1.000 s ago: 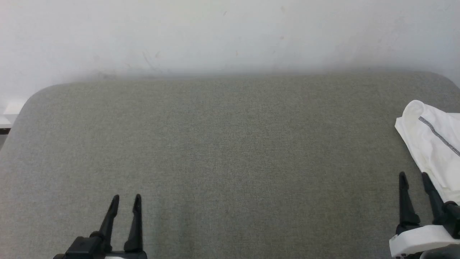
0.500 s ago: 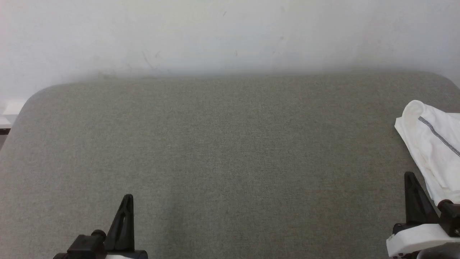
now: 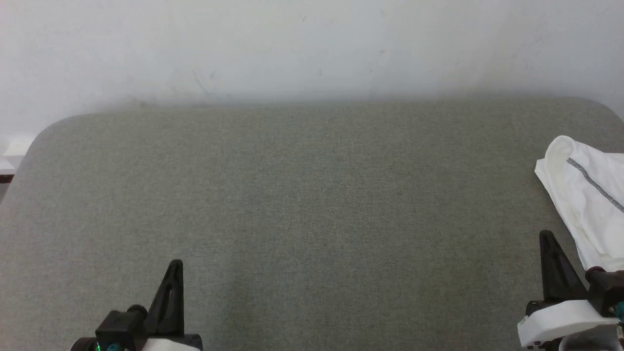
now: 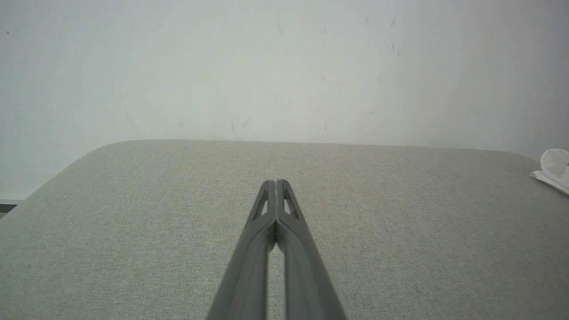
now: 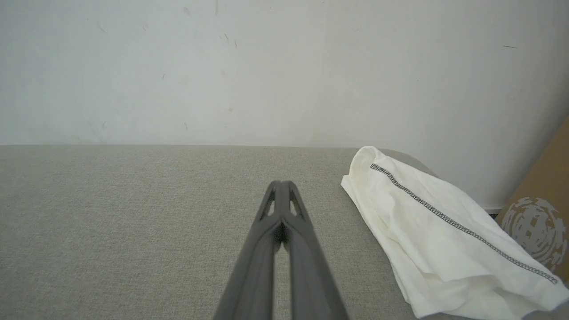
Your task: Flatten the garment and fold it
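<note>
The garment [image 3: 587, 209], bunched, runs off the head view's right edge.

so the garment [image 3: 587, 195] lies at the right edge of the worktop [image 3: 312, 195], and the worktop backs up against the wall [image 3: 312, 48]. left gripper [image 3: 175, 265] is over the near left part, well apart from the garment. right gripper [image 3: 546, 236] is at the near right, just left of the garment's near end. a box [image 5: 540, 209] stands past the garment, off the worktop's right side.
</note>
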You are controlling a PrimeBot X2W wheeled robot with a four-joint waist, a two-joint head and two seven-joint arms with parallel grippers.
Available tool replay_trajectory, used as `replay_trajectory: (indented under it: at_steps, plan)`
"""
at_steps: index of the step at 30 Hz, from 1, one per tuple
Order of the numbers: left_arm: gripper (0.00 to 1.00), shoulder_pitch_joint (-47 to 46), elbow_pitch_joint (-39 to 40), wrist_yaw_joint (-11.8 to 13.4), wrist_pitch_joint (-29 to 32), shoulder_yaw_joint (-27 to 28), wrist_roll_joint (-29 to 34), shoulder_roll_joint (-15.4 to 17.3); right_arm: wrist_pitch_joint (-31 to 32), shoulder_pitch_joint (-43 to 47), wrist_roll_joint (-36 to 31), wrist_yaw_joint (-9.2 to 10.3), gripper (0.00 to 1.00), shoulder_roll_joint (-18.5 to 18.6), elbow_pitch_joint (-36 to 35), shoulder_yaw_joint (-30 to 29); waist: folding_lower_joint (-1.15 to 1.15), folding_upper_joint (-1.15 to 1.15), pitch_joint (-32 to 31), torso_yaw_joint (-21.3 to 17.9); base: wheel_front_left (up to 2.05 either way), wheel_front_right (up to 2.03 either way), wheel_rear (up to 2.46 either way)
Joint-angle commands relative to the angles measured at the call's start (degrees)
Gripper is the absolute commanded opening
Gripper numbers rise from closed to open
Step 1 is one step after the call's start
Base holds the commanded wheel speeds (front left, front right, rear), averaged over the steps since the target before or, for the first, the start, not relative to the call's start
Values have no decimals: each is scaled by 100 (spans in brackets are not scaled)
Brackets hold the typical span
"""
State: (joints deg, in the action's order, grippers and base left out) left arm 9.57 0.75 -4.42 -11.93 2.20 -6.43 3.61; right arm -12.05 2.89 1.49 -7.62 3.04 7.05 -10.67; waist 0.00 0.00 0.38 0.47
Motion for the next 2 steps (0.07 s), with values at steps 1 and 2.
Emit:
replay_trajectory:
  at_steps: [1,2]
  plan:
    - [0,-132,-12,45,35,-14,58,-14,45,-53,-29,3,0,-4,-41,37,0,0,0,-1,0,0,0]
    - [0,-140,-13,49,47,-16,64,-15,57,-56,-31,3,0,-4,-48,47,0,0,-1,-1,0,0,0]
